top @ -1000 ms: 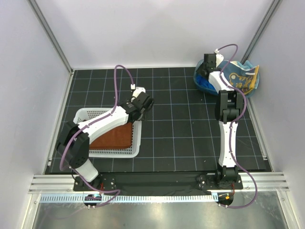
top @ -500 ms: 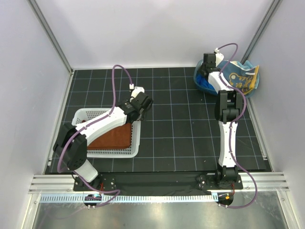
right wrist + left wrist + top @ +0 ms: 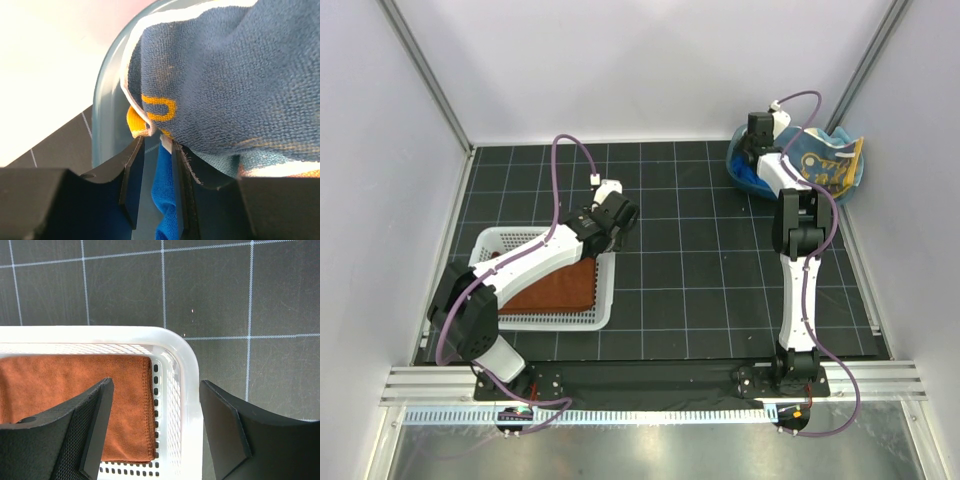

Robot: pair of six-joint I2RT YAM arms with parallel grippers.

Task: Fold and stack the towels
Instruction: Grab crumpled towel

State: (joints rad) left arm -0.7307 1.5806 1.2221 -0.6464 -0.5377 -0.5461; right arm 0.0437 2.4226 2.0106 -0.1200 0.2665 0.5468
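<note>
**Right hand at the tub's towels, its hold unsure; left hand spread over the basket.**

From above, the right hand (image 3: 748, 155) reached into the blue tub (image 3: 740, 178) at the far right of the desk (image 3: 690, 280), against the spotted light-blue towel (image 3: 825, 165) heaped there. The left hand (image 3: 623, 214) hung over the white basket (image 3: 495, 240) holding the rust-brown towel (image 3: 555, 290). The left wrist view showed that hand spread wide and empty, straddling the basket's corner, so lowering there would likely knock the rim. The right wrist view showed the jaws drawn narrow at the spotted towel's hem, but it could not be told whether they pinched it. A shallow bite might slip, or drag the royal blue towel (image 3: 165, 200) and yellow-orange towel (image 3: 135, 120) along.
</note>
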